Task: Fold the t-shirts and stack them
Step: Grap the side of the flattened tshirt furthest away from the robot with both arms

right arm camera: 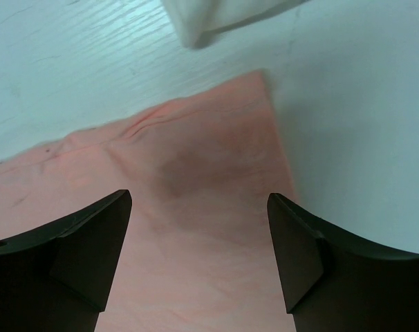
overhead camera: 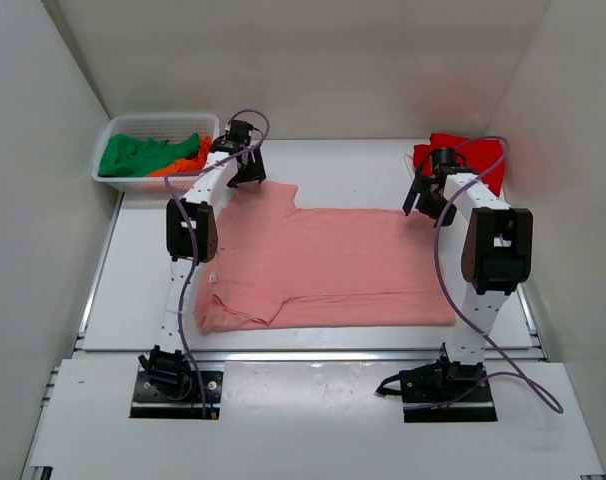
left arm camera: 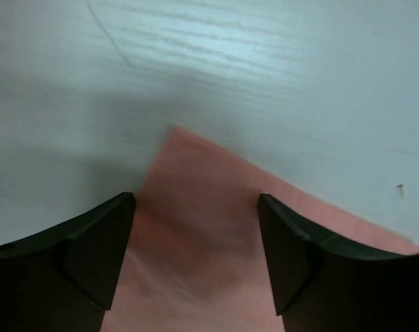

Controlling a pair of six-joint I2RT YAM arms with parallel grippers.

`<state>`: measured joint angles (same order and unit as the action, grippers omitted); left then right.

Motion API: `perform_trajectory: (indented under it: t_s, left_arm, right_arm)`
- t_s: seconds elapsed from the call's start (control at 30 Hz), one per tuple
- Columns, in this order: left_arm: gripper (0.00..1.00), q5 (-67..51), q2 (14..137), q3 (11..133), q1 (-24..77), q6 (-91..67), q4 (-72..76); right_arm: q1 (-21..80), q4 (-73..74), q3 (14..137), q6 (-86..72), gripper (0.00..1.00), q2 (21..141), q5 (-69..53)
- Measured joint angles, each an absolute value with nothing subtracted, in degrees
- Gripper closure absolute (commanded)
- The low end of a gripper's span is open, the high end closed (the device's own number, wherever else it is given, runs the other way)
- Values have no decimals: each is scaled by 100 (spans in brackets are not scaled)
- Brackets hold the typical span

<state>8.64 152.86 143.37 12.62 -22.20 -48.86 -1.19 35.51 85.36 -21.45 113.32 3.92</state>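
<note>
A salmon-pink t-shirt [overhead camera: 323,265] lay spread flat mid-table. Our left gripper [overhead camera: 245,170] and right gripper [overhead camera: 424,199] hung over its far corners, jaws apart, holding nothing. We judged the fold about to start; next, both needed to pinch those corners.

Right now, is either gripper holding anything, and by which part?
Nothing is held. The left gripper and the right gripper are both open, each above a far corner of the pink shirt, not pinching it.
</note>
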Motion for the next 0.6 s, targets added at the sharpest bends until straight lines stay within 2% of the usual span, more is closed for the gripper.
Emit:
perform_trajectory:
  t_s: [0.07,0.1,0.17,0.2,0.23,0.27,0.3,0.33,0.37,0.53,0.6]
  left_arm:
    - [7,943,15187,14149,1295,-2196,-4904]
    - [8,972,15152,14097,1308,-2169,-4928]
    - [17,1024,15146,14094,1341,-2132,-4989]
    - [27,1046,15148,14114,1354,-2099,-5041]
    - [42,1044,15159,14153,1363,-2082,-5135]
    - [64,1031,15172,14206,1363,-2071,-5238]
    - [75,1002,15198,14254,1363,-2093,-5323]
    - [95,969,15227,14313,1356,-2062,-5398]
    - [100,934,15242,14346,1339,-2056,-5428]
    - [100,685,15240,14335,1280,-2036,-5450]
    - [100,666,15240,14335,1275,-2036,-5446]
  right_arm:
    - [-169,3586,8541,-2156,22,11343,423]
    - [-189,3590,8549,-2161,22,11340,445]
    - [-209,3568,8554,-2165,21,11340,473]
    - [-233,3570,8554,-2165,22,11340,478]
    - [-244,3568,8554,-2167,22,11340,484]
    - [-270,3573,8556,-2171,21,11340,486]
    - [-294,3579,8558,-2187,22,11340,491]
    - [-305,3588,8560,-2189,21,11343,493]
    - [-314,3592,8562,-2200,22,11345,506]
    - [-390,3605,8809,-2255,26,11686,637]
    - [-390,3557,9105,-2283,31,11990,692]
